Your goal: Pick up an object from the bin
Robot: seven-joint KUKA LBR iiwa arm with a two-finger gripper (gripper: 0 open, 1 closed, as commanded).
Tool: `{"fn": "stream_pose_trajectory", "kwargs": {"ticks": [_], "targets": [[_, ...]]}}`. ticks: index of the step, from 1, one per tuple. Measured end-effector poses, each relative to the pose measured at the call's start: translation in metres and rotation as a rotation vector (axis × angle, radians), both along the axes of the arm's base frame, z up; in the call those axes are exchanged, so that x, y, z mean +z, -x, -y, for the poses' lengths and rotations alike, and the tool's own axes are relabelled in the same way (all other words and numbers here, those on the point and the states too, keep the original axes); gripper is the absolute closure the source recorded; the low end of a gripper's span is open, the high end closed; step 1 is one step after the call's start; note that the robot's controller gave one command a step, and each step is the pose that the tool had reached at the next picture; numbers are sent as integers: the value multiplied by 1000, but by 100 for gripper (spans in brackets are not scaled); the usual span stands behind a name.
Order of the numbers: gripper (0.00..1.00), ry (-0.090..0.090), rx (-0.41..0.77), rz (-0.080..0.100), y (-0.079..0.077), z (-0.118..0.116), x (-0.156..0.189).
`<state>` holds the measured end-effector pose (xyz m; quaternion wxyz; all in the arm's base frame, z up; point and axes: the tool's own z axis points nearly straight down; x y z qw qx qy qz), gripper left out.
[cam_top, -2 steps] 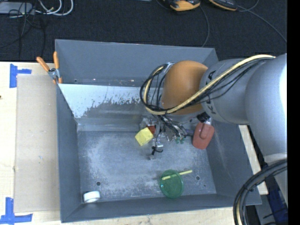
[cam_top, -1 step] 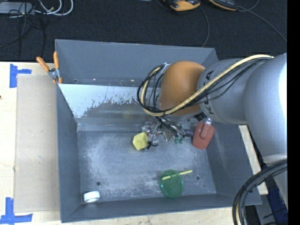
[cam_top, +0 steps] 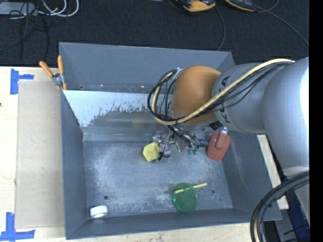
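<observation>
Camera view, left to right: you find a small white round cap (cam_top: 98,212) in the near left corner of the grey metal bin (cam_top: 116,178). At mid-floor lies a yellow crumpled lump (cam_top: 150,152). The gripper (cam_top: 169,145) sits low, just beside the lump's right edge. You cannot tell whether the gripper is spread or pressed together. Toward the front lies a green round disc (cam_top: 185,199) with a pale stick. A red-brown rounded block (cam_top: 218,145) lies right of the gripper.

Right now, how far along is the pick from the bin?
Done: the gripper is down at the bin floor, beside the yellow lump near the middle. In hand: nothing lifted; the lump lies on the floor. Left: grasp and lift. The reddish block, green disc and white cap lie apart.
</observation>
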<state>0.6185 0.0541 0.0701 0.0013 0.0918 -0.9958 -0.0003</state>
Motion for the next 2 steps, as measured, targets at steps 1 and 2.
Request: {"fn": "stream_pose_trajectory", "kwargs": {"ticks": [1,2], "targets": [[100,0,-1,-2,1,0,2],[100,0,-1,0,0,0,15]]}}
